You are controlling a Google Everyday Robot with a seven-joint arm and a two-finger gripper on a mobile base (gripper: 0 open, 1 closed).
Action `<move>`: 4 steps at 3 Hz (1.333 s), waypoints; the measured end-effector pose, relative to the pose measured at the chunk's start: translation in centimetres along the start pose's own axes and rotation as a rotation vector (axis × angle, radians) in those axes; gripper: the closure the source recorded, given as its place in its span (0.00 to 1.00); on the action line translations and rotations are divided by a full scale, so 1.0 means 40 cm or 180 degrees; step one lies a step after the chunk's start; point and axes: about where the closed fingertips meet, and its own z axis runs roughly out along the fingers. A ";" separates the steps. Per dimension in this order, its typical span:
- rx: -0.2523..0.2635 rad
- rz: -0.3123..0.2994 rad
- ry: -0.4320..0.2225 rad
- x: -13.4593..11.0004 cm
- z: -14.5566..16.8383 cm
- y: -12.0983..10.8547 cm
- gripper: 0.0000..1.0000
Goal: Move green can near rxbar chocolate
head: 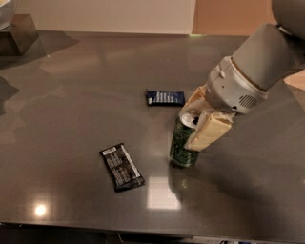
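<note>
The green can (pixel 182 144), dark green with a silver top, stands on the grey table (pixel 71 95) right of centre, tilted slightly. My gripper (pixel 196 123) comes in from the upper right and is shut on the can, one cream finger (pixel 206 131) down its right side and the other behind its top. The rxbar chocolate (pixel 121 167), a flat black wrapper with white text, lies on the table to the can's lower left, about a can's height away.
A dark blue bar wrapper (pixel 165 97) lies just beyond the can. A dark block (pixel 19 38) and a pale bowl's edge (pixel 5 8) sit at the far left corner. The table's front edge runs along the bottom.
</note>
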 end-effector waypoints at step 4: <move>-0.0238 -0.0366 -0.0040 -0.129 0.112 -0.027 0.61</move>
